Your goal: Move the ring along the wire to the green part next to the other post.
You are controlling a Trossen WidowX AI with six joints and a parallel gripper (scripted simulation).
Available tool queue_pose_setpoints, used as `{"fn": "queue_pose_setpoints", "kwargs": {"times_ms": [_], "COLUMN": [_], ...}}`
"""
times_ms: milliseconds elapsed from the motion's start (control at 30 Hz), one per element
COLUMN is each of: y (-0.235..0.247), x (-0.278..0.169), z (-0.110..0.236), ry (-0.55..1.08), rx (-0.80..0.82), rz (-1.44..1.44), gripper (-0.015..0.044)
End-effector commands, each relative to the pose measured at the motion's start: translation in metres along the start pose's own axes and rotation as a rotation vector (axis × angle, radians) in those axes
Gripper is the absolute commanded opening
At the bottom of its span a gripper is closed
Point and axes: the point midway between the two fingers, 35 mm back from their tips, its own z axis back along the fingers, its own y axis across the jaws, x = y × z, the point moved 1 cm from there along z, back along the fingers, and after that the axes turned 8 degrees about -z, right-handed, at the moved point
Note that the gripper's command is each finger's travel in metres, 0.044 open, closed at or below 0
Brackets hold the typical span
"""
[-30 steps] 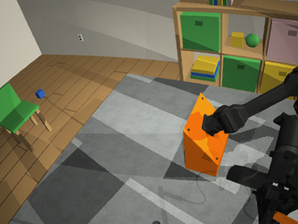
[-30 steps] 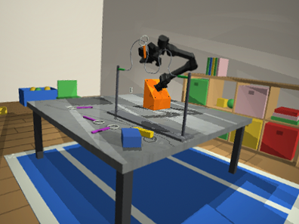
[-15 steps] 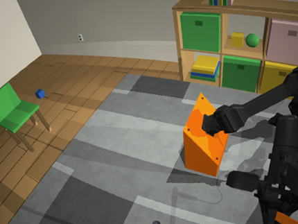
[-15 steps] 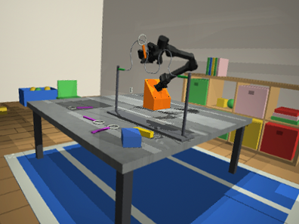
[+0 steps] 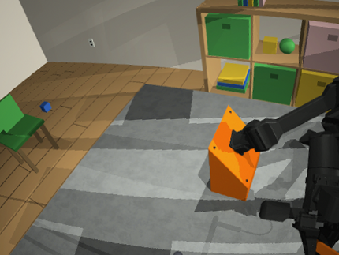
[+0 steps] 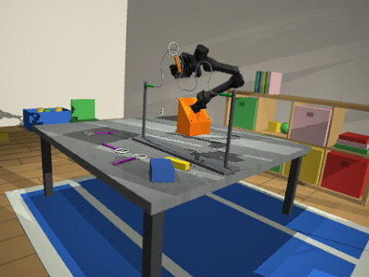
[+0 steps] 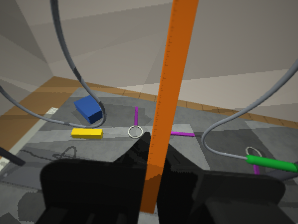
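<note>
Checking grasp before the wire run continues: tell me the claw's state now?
Claw: closed on the orange handle.

Grey table [image 6: 108, 180]: orange block [image 6: 191, 119], blue block [image 6: 161, 169], yellow bar [image 6: 178, 163].

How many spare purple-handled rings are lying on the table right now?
3: one farthest from the blue block, one in the middle, one nearest it. None seem hidden.

arm raised high; gripper [image 6: 181, 66] clamped on handle [image 6: 177, 63]
</note>
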Motion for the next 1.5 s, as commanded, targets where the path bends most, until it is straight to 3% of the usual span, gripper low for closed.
{"fn": "queue_pose_setpoints", "kwargs": {"times_ms": [0,1467], "y": [0.000,0.019], "x": [-0.002,0.000], "z": [0.000,0.000], "ry": [0.003,-0.024], "rx": [0.021,0.293], "rz": [-0.045,-0.524], "gripper": [-0.0150,-0.0150]}}
